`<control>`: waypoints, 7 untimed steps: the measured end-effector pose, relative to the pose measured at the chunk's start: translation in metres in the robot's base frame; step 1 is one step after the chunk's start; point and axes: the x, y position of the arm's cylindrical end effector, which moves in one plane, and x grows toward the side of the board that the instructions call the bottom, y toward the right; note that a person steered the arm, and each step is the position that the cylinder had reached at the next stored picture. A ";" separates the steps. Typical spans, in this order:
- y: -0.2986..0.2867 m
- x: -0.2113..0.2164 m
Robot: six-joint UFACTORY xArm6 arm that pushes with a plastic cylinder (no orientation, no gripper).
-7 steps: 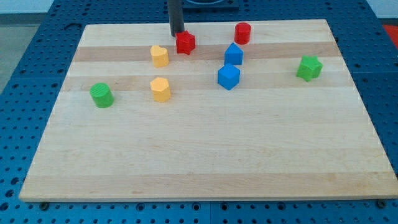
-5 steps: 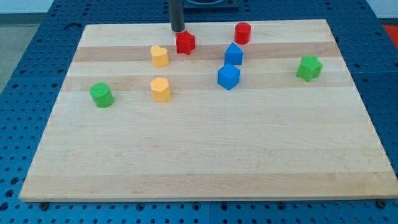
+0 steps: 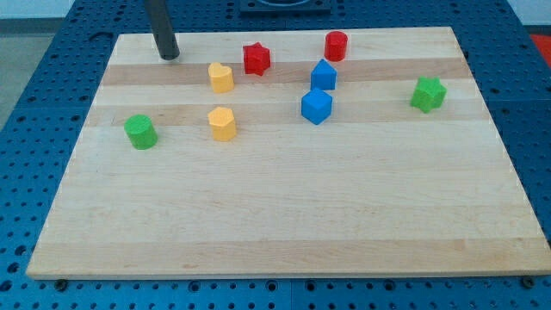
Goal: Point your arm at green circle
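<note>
The green circle (image 3: 139, 132) is a short green cylinder near the board's left edge, about mid-height of the upper half. My tip (image 3: 169, 56) touches the board near its top left, above and slightly right of the green circle, well apart from it. The rod rises out of the view's top.
A yellow heart block (image 3: 221, 77) and a yellow hexagon block (image 3: 222, 123) lie right of the green circle. A red star (image 3: 256, 58), a red cylinder (image 3: 336, 45), two blue blocks (image 3: 323, 75) (image 3: 316, 106) and a green star (image 3: 428, 94) lie further right on the wooden board (image 3: 284, 224).
My tip has moved left along the board's top, from beside the red star to the top left area. No block has moved.
</note>
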 end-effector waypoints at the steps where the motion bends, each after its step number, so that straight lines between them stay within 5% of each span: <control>1: -0.031 -0.031; 3: -0.100 -0.047; 7: 0.004 0.120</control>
